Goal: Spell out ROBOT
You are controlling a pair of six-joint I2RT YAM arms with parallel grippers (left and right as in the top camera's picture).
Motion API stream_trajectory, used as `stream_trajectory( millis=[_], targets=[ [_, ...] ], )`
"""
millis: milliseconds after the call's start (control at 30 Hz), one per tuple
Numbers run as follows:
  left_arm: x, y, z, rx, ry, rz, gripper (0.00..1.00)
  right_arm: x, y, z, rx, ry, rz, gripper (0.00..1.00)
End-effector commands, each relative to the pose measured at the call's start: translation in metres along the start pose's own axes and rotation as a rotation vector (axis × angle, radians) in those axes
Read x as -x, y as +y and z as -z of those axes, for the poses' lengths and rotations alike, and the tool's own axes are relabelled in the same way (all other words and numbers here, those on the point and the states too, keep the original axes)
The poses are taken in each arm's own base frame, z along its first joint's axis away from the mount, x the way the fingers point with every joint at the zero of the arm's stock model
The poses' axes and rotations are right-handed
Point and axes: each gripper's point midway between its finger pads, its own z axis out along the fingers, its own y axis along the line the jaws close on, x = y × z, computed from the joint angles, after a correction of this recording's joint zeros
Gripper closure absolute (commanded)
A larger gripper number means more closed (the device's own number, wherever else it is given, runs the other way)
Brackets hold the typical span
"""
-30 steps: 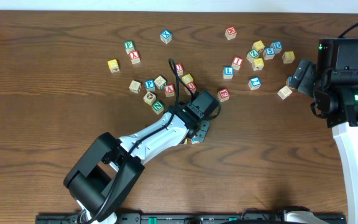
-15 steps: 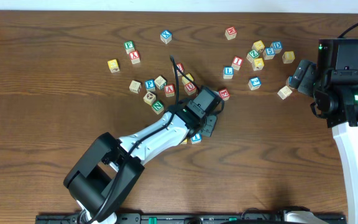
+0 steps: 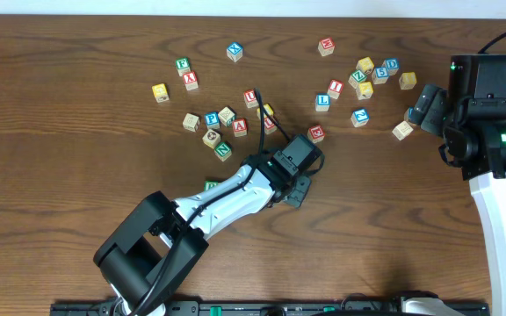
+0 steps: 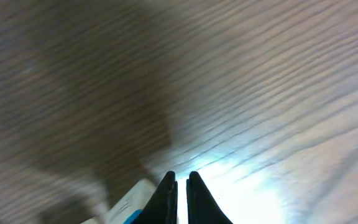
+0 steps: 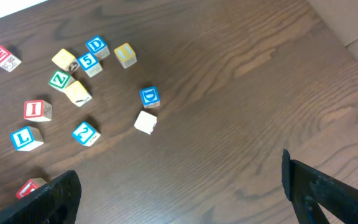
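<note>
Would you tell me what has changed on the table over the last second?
The left gripper, shut on nothing, swung rightward. Its arm slid toward the near edge, uncovering a green-printed cube beside it. The small cube that lay just below the fingers is no longer seen from overhead. The right gripper, open, and the scattered cubes stayed put.

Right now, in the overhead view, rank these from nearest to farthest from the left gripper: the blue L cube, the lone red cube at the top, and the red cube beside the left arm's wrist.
1. Red cube beside the wrist, just above and right of the left gripper.
2. Blue L cube, farther up the picture.
3. Lone red cube at the top, near the table's far edge.
</note>
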Motion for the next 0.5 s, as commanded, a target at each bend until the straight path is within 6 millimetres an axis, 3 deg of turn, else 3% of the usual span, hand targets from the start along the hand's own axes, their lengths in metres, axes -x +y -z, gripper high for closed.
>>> stream_trajectory(
  millis=[0,467],
  targets=[
    [0.0112,0.0121,0.0119,0.077,-0.043,-0.020,0.93,0.0060,-0.0031,0.0038,-0.009,-0.020,-0.001,0.01],
    [0.0094,0.0126,0.0118,0.078,-0.035,-0.019,0.93,0.0060,-0.0031,0.0038,-0.009,-0.020,-0.001,0.01]
  ],
)
